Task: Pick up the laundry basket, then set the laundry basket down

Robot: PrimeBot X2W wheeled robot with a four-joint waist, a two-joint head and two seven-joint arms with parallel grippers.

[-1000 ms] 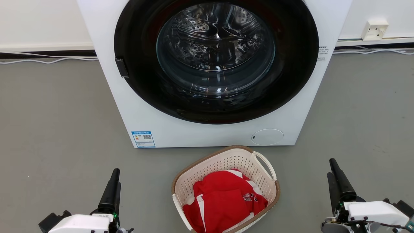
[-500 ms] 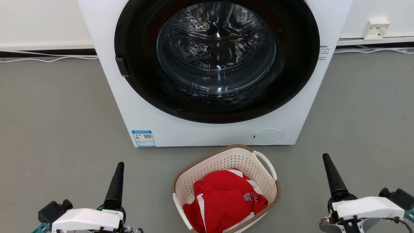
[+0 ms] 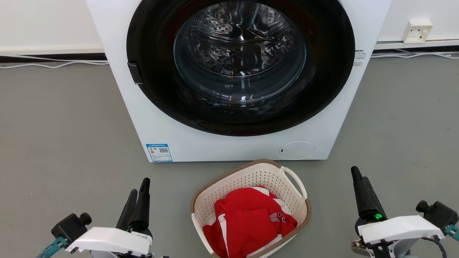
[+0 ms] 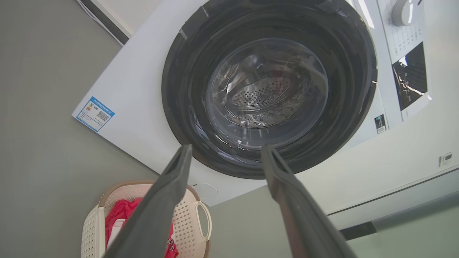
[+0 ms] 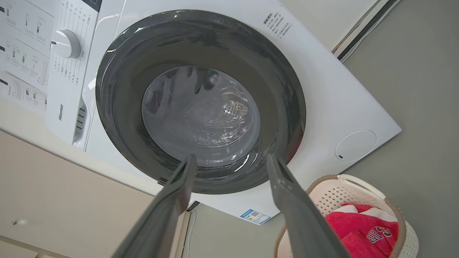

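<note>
The laundry basket (image 3: 247, 179) stands on the grey floor just in front of the washing machine, cream and perforated, with a brown rim and a white loop handle (image 3: 296, 181) on its right side. A red and white garment (image 3: 247, 222) lies inside it. My left gripper (image 3: 139, 186) is open, off to the basket's left and clear of it. My right gripper (image 3: 359, 174) is open to the basket's right, also apart from it. The left wrist view has the open left gripper (image 4: 226, 147) with the basket (image 4: 188, 222) at lower left; in the right wrist view the open right gripper (image 5: 232, 157) has the basket (image 5: 340, 195) at lower right.
The white washing machine (image 3: 229, 150) with its round dark glass door (image 3: 240, 64) rises directly behind the basket. A wall socket (image 3: 416, 31) and cables run along the wall base at the back. Grey floor spreads on both sides.
Both grippers have edged forward and inward toward the basket while their wrists rolled, so both fingers of each now show. The basket has not moved.
</note>
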